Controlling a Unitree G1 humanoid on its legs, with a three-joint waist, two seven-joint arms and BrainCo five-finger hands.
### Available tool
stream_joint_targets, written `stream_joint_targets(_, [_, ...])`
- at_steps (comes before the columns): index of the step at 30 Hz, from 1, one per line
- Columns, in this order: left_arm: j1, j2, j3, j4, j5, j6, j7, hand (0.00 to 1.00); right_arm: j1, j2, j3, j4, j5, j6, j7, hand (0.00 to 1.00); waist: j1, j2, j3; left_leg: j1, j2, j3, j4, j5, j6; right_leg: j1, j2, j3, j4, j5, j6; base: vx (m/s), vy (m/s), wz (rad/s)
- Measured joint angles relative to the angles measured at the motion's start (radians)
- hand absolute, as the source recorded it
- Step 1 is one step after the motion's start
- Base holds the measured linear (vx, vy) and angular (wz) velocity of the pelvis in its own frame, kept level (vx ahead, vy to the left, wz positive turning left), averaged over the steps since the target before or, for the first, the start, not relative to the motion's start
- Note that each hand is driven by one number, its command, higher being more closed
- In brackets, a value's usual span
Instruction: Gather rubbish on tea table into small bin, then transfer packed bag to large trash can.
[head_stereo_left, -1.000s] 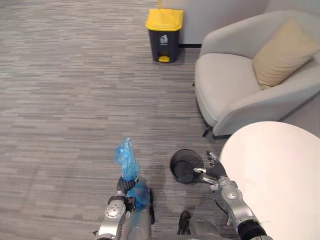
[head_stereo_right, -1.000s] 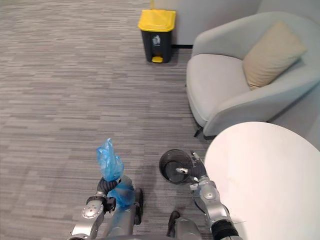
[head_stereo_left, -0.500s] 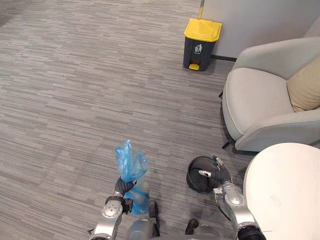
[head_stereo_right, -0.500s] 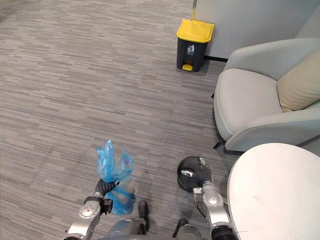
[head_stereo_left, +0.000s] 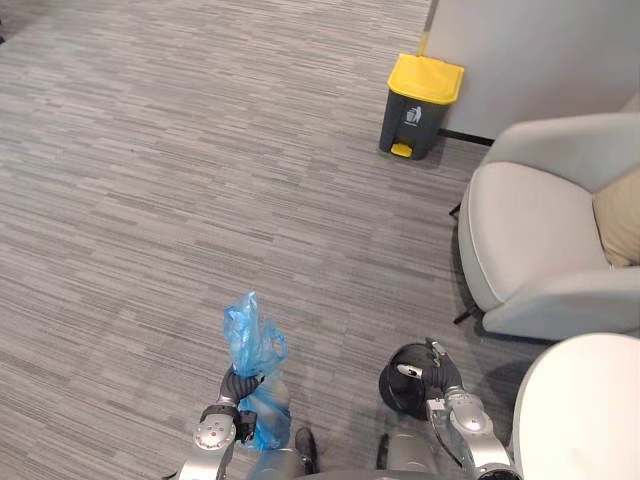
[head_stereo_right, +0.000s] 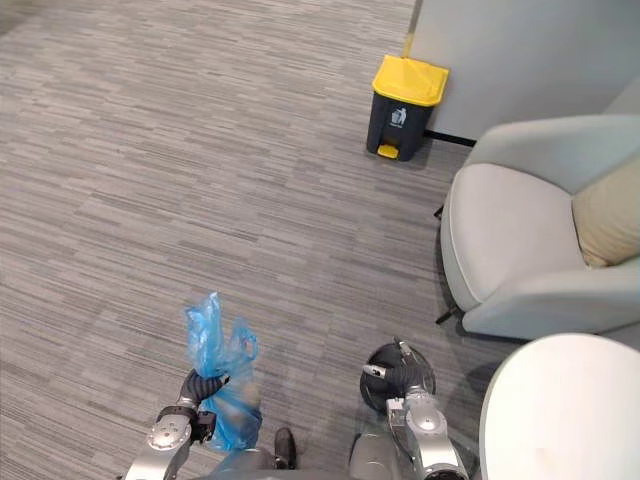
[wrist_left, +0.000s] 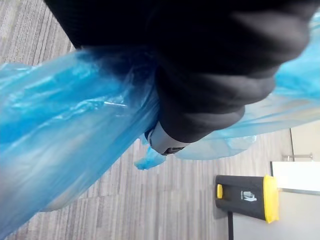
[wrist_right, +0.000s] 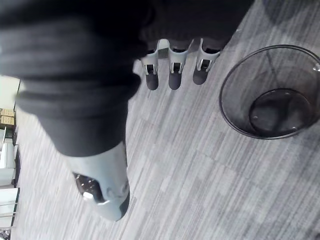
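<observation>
- Left hand (head_stereo_right: 197, 385) curled round the blue bag's (head_stereo_right: 212, 335) neck.
- Right hand (head_stereo_left: 443, 378), fingers relaxed and straight, by the black mesh bin (head_stereo_left: 398, 392).
- Yellow-lidded trash can (head_stereo_left: 422, 107) well apart.

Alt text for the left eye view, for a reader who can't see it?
The robot's left hand grips a blue bag by its neck over grey carpet, while the open right hand is by a black mesh bin. A yellow-lidded trash can stands ahead, near a grey armchair.
</observation>
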Motion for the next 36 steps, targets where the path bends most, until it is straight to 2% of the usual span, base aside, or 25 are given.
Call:
stream_joint_targets(1, [-0.003, 0.0, 0.0, 0.0, 0.0, 0.0, -0.001, 1.0, 0.003, -0.002, -0.001, 0.0, 0.0, 0.0, 0.0, 0.0, -0.001, -0.004, -0.001, 0.016, -0.005, -0.006, 0.0, -0.01, -0.016, 0.002, 0.007, 0.001, -0.042, 0.044, -0.017, 0.43, -0.117, 0.81])
stream_joint_targets(2, [-0.001, 0.003, 0.003, -0.001, 0.0, -0.001, -0.002, 1.0, 0.02, -0.001, -0.001, -0.004, 0.001, 0.0, 0.0, 0.0, -0.006, -0.025, -0.011, 0.035, -0.024, -0.012, 0.005, -0.038, -0.049, 0.007, -0.009, 0.0, -0.093, 0.159, -0.036, 0.33, -0.12, 0.82])
stream_joint_targets(3, [-0.007, -0.01, 0.016, 0.008, 0.0, 0.0, -0.003, 1.0, 0.037, -0.011, -0.003, -0.005, 0.003, -0.001, 0.001, 0.0, -0.011, -0.034, -0.018, 0.05, -0.023, -0.018, 0.022, -0.073, -0.055, 0.009, -0.018, -0.015, -0.061, 0.17, -0.068, 0.4, -0.169, 0.78])
stream_joint_targets(5, [0.009, -0.032, 0.037, 0.008, 0.002, -0.003, -0.005, 1.0, 0.037, -0.017, -0.028, -0.014, 0.012, 0.0, 0.005, 0.0, -0.009, 0.028, -0.021, 0.016, 0.043, -0.027, 0.14, -0.12, -0.119, 0.045, 0.026, -0.049, -0.075, 0.103, -0.065, 0.4, -0.189, 0.46])
stream_joint_targets(6, [0.01, -0.035, 0.041, 0.004, 0.002, -0.003, -0.004, 1.0, 0.037, -0.017, -0.029, -0.017, 0.018, 0.0, 0.005, 0.0, -0.009, 0.038, -0.016, -0.014, 0.065, -0.019, 0.227, -0.129, -0.14, 0.067, 0.039, -0.059, -0.09, 0.095, -0.071, 0.51, -0.246, 0.21])
stream_joint_targets(7, [0.033, -0.062, 0.072, -0.014, 0.003, -0.001, -0.007, 1.0, 0.051, -0.018, -0.027, -0.057, 0.028, 0.005, 0.005, 0.0, 0.001, 0.062, 0.009, -0.121, 0.15, 0.029, 0.554, -0.12, -0.195, 0.169, 0.093, -0.062, -0.144, 0.09, -0.088, 0.41, -0.208, -0.2])
stream_joint_targets(8, [0.059, -0.075, 0.079, -0.03, 0.003, -0.001, -0.005, 1.0, 0.07, -0.016, -0.022, -0.093, 0.03, 0.005, 0.005, 0.0, 0.016, 0.066, 0.009, -0.164, 0.203, 0.067, 0.699, -0.12, -0.195, 0.218, 0.118, -0.055, -0.16, 0.083, -0.095, 0.41, -0.181, -0.36])
stream_joint_targets(10, [0.075, -0.095, 0.076, -0.071, 0.003, 0.001, -0.007, 1.0, 0.088, -0.012, -0.023, -0.185, 0.041, -0.001, 0.004, 0.0, 0.031, 0.049, 0.005, -0.277, 0.257, 0.104, 0.792, -0.132, -0.174, 0.279, 0.131, -0.027, -0.188, 0.064, -0.105, 0.39, -0.132, -0.5])
stream_joint_targets(13, [0.073, -0.103, 0.075, -0.119, 0.003, 0.0, -0.01, 1.0, 0.074, -0.001, -0.024, -0.212, 0.041, -0.002, -0.001, 0.0, 0.051, 0.029, 0.017, -0.347, 0.248, 0.102, 0.668, -0.135, -0.164, 0.321, 0.128, 0.038, -0.222, 0.061, -0.112, 0.32, -0.018, -0.65])
stream_joint_targets(16, [0.069, -0.105, 0.073, -0.131, 0.002, 0.0, -0.009, 1.0, 0.071, 0.003, -0.029, -0.206, 0.041, 0.001, -0.017, 0.0, 0.061, 0.027, 0.018, -0.369, 0.201, 0.014, 0.435, -0.122, -0.177, 0.365, 0.125, 0.097, -0.249, 0.041, -0.101, 0.25, 0.115, -0.59])
stream_joint_targets(17, [0.067, -0.106, 0.073, -0.126, 0.002, 0.001, -0.009, 1.0, 0.067, 0.005, -0.031, -0.185, 0.041, 0.001, -0.016, 0.0, 0.061, 0.033, 0.015, -0.35, 0.184, -0.022, 0.308, -0.091, -0.183, 0.37, 0.126, 0.125, -0.246, 0.028, -0.082, 0.34, 0.282, -0.83])
stream_joint_targets(18, [0.066, -0.109, 0.07, -0.122, 0.002, 0.001, -0.01, 1.0, 0.065, 0.006, -0.034, -0.162, 0.041, 0.003, -0.016, 0.0, 0.062, 0.045, 0.007, -0.331, 0.181, -0.034, 0.223, -0.031, -0.162, 0.371, 0.132, 0.159, -0.236, 0.006, -0.058, 0.28, 0.247, -0.83])
stream_joint_targets(19, [0.067, -0.111, 0.069, -0.123, 0.002, 0.001, -0.01, 1.0, 0.068, 0.008, -0.035, -0.16, 0.041, 0.006, -0.016, 0.0, 0.064, 0.05, 0.004, -0.321, 0.183, -0.033, 0.206, 0.006, -0.159, 0.368, 0.133, 0.177, -0.222, -0.015, -0.047, 0.37, 0.373, -0.86])
stream_joint_targets(20, [0.069, -0.109, 0.069, -0.12, 0.002, 0.002, -0.01, 1.0, 0.074, 0.018, -0.036, -0.16, 0.041, 0.011, -0.016, 0.0, 0.062, 0.044, -0.001, -0.305, 0.176, -0.018, 0.21, 0.083, -0.155, 0.36, 0.122, 0.209, -0.178, -0.055, -0.02, 0.33, 0.332, -0.81])
stream_joint_targets(21, [0.07, -0.105, 0.068, -0.11, 0.002, 0.003, -0.01, 1.0, 0.089, 0.043, -0.035, -0.158, 0.041, 0.012, -0.015, 0.0, 0.059, 0.005, -0.025, -0.297, 0.142, 0.03, 0.219, 0.05, -0.135, 0.335, 0.075, 0.237, -0.136, -0.092, 0.012, 0.33, 0.332, -0.73])
stream_joint_targets(23, [0.067, -0.1, 0.066, -0.108, 0.002, 0.01, -0.01, 1.0, 0.096, 0.057, -0.035, -0.15, 0.04, 0.013, -0.015, 0.0, 0.058, -0.026, -0.043, -0.271, 0.111, 0.091, 0.212, 0.011, -0.121, 0.312, 0.029, 0.257, -0.077, -0.116, 0.04, 0.28, 0.258, -0.82])
stream_joint_targets(24, [0.071, -0.099, 0.06, -0.108, 0.001, 0.018, -0.01, 1.0, 0.086, 0.065, -0.033, -0.149, 0.038, 0.015, -0.013, 0.0, 0.064, -0.028, -0.039, -0.221, 0.103, 0.151, 0.211, -0.017, -0.097, 0.262, 0.0, 0.247, 0.055, -0.107, 0.061, 0.35, 0.323, -1.08])
stream_joint_targets(26, [0.081, -0.092, 0.054, -0.108, 0.0, 0.021, -0.009, 1.0, 0.074, 0.071, -0.029, -0.142, 0.038, 0.015, -0.014, 0.0, 0.06, -0.023, -0.035, -0.17, 0.103, 0.193, 0.203, -0.042, -0.085, 0.205, -0.016, 0.226, 0.196, -0.081, 0.108, 0.29, 0.241, -0.87])
stream_joint_targets(27, [0.074, -0.076, 0.033, -0.109, -0.001, 0.022, -0.009, 1.0, 0.067, 0.077, -0.028, -0.124, 0.035, 0.016, -0.013, 0.0, 0.056, -0.015, -0.029, -0.105, 0.103, 0.228, 0.194, -0.081, -0.077, 0.123, -0.045, 0.158, 0.369, -0.082, 0.104, 0.25, 0.17, -0.63])
stream_joint_targets(29, [0.066, -0.061, 0.036, -0.108, -0.001, 0.022, -0.002, 1.0, 0.062, 0.078, -0.022, -0.106, 0.025, 0.017, -0.013, 0.0, 0.042, -0.015, -0.029, -0.059, 0.103, 0.243, 0.165, -0.1, -0.081, 0.054, -0.06, 0.077, 0.409, -0.097, 0.077, 0.28, 0.088, -0.34])
stream_joint_targets(31, [0.047, -0.035, 0.041, -0.081, -0.003, 0.022, 0.001, 1.0, 0.034, 0.073, -0.022, -0.064, 0.019, 0.018, -0.014, 0.0, 0.027, -0.021, -0.025, -0.02, 0.106, 0.248, 0.131, -0.112, -0.093, -0.002, -0.063, -0.002, 0.347, -0.102, 0.066, 0.36, 0.003, -0.05])
stream_joint_targets(33, [0.027, -0.031, 0.06, -0.031, -0.003, 0.024, 0.001, 1.0, -0.009, 0.054, -0.022, 0.003, 0.019, 0.021, -0.014, 0.0, 0.019, -0.013, -0.019, 0.028, 0.117, 0.259, 0.093, -0.111, -0.098, -0.03, -0.047, -0.083, 0.174, -0.077, 0.034, 0.43, -0.067, -0.06])
stream_joint_targets(34, [0.014, -0.028, 0.076, -0.001, -0.003, 0.024, 0.004, 1.0, -0.028, 0.043, -0.022, 0.032, 0.018, 0.022, -0.015, 0.0, 0.011, -0.009, -0.012, 0.057, 0.118, 0.257, 0.072, -0.112, -0.108, -0.032, -0.017, -0.107, 0.024, -0.004, 0.007, 0.45, -0.097, 0.14])
stream_joint_targets(35, [0.013, -0.018, 0.078, 0.008, -0.003, 0.027, 0.009, 1.0, -0.027, 0.032, -0.023, 0.036, 0.017, 0.023, -0.015, 0.0, 0.001, -0.007, -0.011, 0.079, 0.116, 0.235, 0.069, -0.126, -0.137, -0.019, 0.005, -0.092, -0.071, 0.165, -0.046, 0.48, -0.104, 0.21])
stream_joint_targets(36, [-0.002, -0.028, 0.081, 0.026, -0.004, 0.03, 0.017, 1.0, -0.028, 0.01, -0.029, 0.039, 0.017, 0.024, -0.015, 0.0, -0.002, 0.017, -0.006, 0.096, 0.138, 0.211, 0.073, -0.138, -0.157, -0.001, 0.025, -0.094, -0.061, 0.18, -0.081, 0.51, -0.124, 0.16])
